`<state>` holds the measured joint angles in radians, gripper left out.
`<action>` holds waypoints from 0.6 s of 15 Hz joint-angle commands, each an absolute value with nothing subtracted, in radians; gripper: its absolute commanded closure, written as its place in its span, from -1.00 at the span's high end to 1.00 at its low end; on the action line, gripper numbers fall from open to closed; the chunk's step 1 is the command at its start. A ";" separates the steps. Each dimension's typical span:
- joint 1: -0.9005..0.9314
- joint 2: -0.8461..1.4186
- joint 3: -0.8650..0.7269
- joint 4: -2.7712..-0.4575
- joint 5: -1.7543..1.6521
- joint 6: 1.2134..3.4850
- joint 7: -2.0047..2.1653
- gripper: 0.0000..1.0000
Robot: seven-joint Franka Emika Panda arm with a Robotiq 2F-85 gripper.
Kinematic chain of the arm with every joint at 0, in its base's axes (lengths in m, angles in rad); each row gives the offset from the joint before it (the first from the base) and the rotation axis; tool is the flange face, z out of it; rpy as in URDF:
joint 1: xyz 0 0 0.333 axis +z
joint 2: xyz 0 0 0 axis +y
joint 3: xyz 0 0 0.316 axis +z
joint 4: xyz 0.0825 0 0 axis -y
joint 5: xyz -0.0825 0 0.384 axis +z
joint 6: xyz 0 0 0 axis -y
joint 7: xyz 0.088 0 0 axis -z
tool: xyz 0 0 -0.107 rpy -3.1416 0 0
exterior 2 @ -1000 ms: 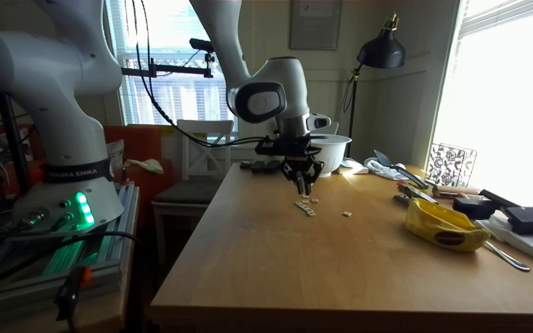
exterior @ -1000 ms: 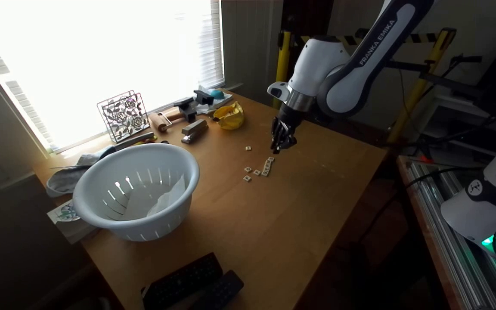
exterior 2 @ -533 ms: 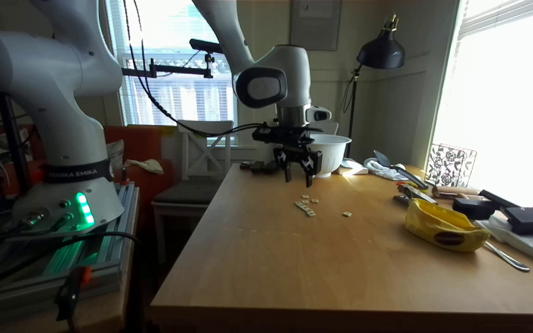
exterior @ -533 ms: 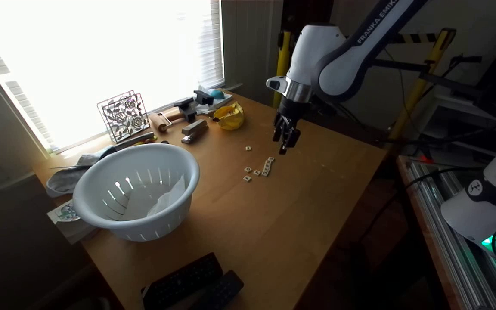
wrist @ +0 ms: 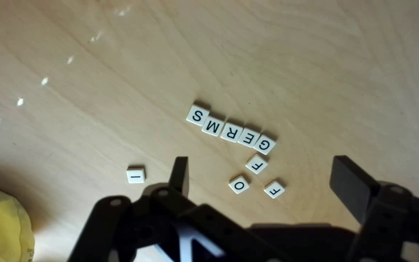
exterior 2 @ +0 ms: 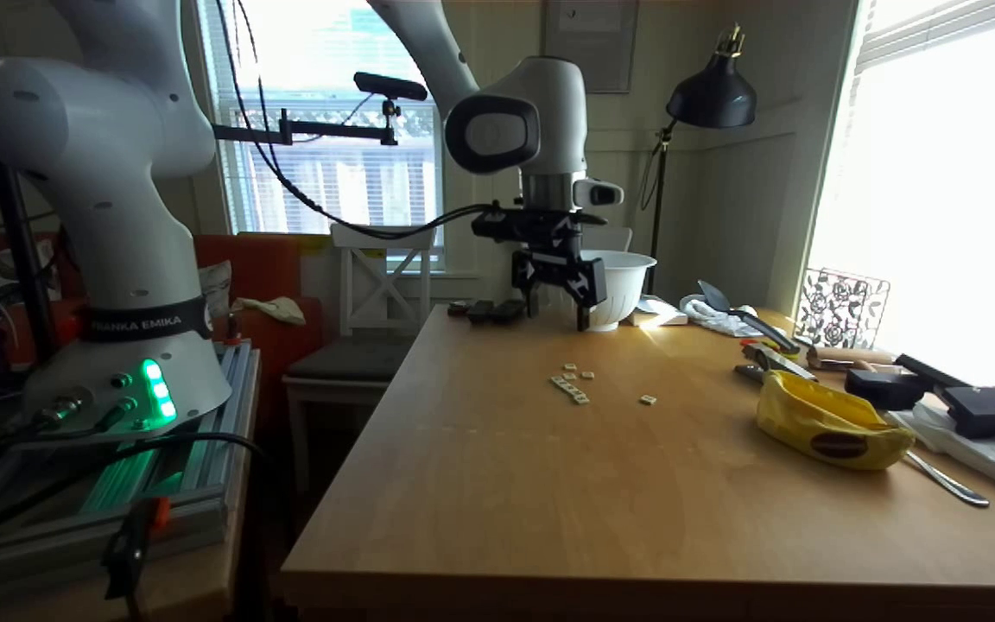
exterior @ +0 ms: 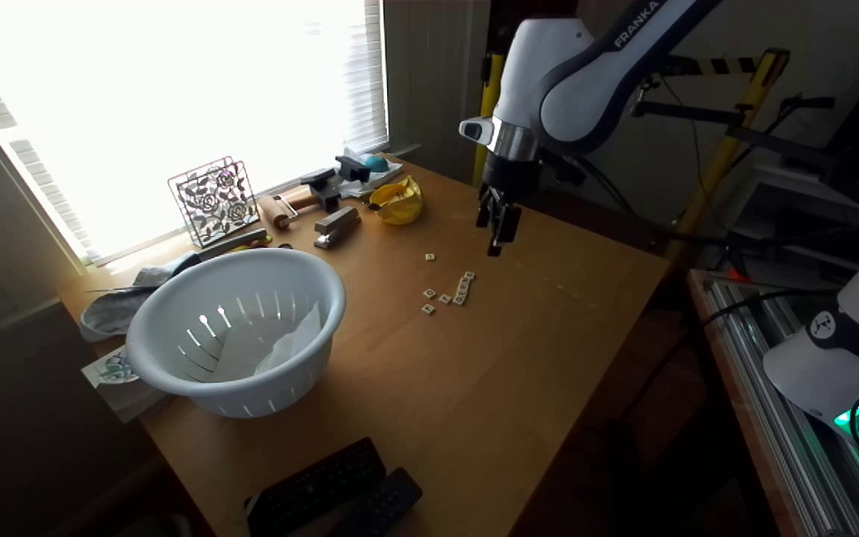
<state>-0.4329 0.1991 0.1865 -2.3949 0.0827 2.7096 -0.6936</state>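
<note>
Over the last second the claw [exterior 2: 558, 314] has spread wide and lifted, with nothing in its grip; the row of letter tiles [wrist: 231, 132] and four loose tiles [wrist: 239, 184] below it lie unmoved on the surface [exterior: 467, 388], so it seems clear of them all

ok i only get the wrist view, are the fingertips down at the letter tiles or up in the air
Observer: Up in the air: in both exterior views the gripper hangs clear above the letter tiles.
Operator: and the yellow thing at my left edge, what is it
Observer: A banana-shaped pouch; an exterior view shows its whole form.
Operator: anything big on the table i can't make out
Observer: Yes, a white colander stands upright on the table.
</note>
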 commanded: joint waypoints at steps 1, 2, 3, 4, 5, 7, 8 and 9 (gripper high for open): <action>-0.334 0.162 0.091 -2.384 0.099 2.627 -0.684 1.00; -0.316 0.160 0.072 -2.381 0.098 2.614 -0.685 1.00; -0.302 0.160 0.057 -2.377 0.097 2.602 -0.686 1.00; -0.288 0.157 0.043 -2.374 0.095 2.591 -0.684 1.00; -0.278 0.156 0.032 -2.370 0.095 2.579 -0.688 1.00; -0.263 0.174 0.016 -2.373 0.094 2.613 -0.699 1.00; -0.260 0.174 0.013 -2.372 0.093 2.611 -0.699 1.00; -0.259 0.174 0.012 -2.372 0.093 2.611 -0.699 1.00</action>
